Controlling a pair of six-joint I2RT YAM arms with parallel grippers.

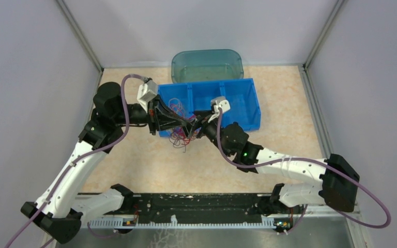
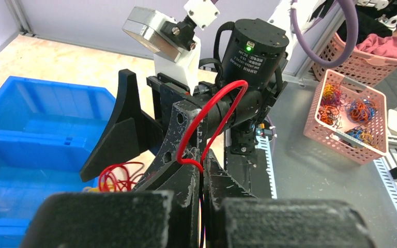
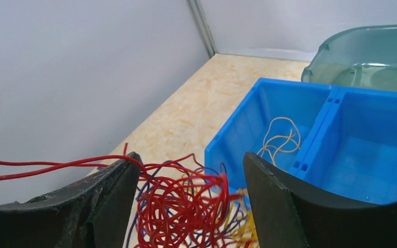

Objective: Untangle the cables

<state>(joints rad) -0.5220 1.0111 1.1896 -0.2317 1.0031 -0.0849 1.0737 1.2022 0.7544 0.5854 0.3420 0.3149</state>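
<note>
The cables [image 1: 180, 135] form a red, yellow and dark purple clump that hangs at the front wall of the blue bin [image 1: 238, 88]. My left gripper [image 1: 182, 125] is shut on a red cable; in the left wrist view [image 2: 202, 168] the strand [image 2: 207, 119] loops up out of the closed jaws. My right gripper [image 1: 194, 130] is open. In the right wrist view [image 3: 191, 165] its jaws stand on either side of the clump [image 3: 186, 206], and a red strand lies over the left fingertip [image 3: 126, 170]. A single yellow cable [image 3: 279, 139] lies in the bin's left compartment.
A teal tub [image 1: 207, 64] stands behind the bin. Grey walls close in left, back and right. In the left wrist view, a pink basket [image 2: 320, 124] holding colourful cable clumps and another with pink cloth [image 2: 341, 57] sit off the table.
</note>
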